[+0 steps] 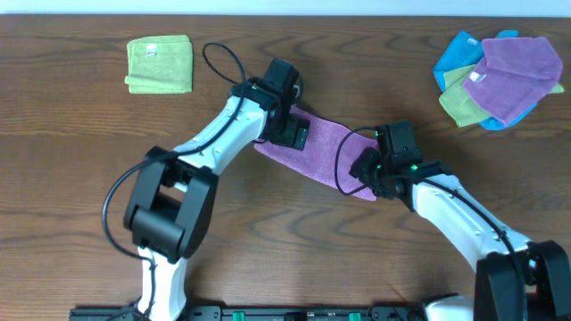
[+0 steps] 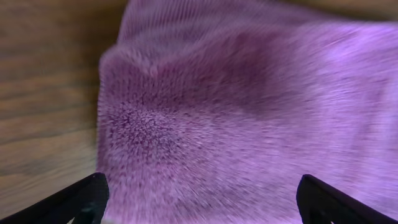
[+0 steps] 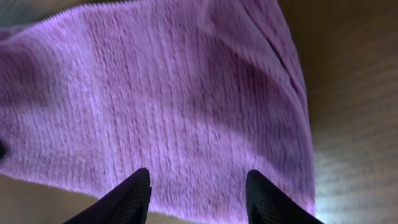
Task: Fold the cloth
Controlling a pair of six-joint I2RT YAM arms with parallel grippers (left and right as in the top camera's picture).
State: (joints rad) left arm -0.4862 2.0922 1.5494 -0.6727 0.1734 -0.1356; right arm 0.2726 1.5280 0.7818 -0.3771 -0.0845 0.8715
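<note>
Left claw [image 2: 202,204]: spread wide, one fingertip at each lower corner of wrist view, nothing pinched. Directly beneath and ahead: one end of cloth [image 2: 236,112], pile slightly humped at near edge, bare table [image 2: 37,93] just to one side.

Right claw [image 3: 198,200]: fingers apart as well, gap narrower than left's, not clamped on anything. Other end of cloth right ahead of fingertips, its edge reaching into the gap.

Between the two claws: cloth flat on table as a long slanted strip, seemingly more than one layer.

Risks, judged:
- Bite on top layer only, layers parting on lift. Cause: thick pile and hump masking lower edge.
- Shallow bite near edge, slip-out mid-carry.
- Unequal lift or travel of the two claws, skewed fold, corners off.
- Descent too deep, fingertips scraping table.

Counts, near to far:
- Claws: 2.
- Cloth to fold: 1.
- Well beyond left claw: folded green cloth [image 1: 159,64], 1.
- Well beyond right claw: heap [image 1: 500,78] of loose cloths, purple on top, blue and green beneath. At least 3, exact number not readable.
</note>
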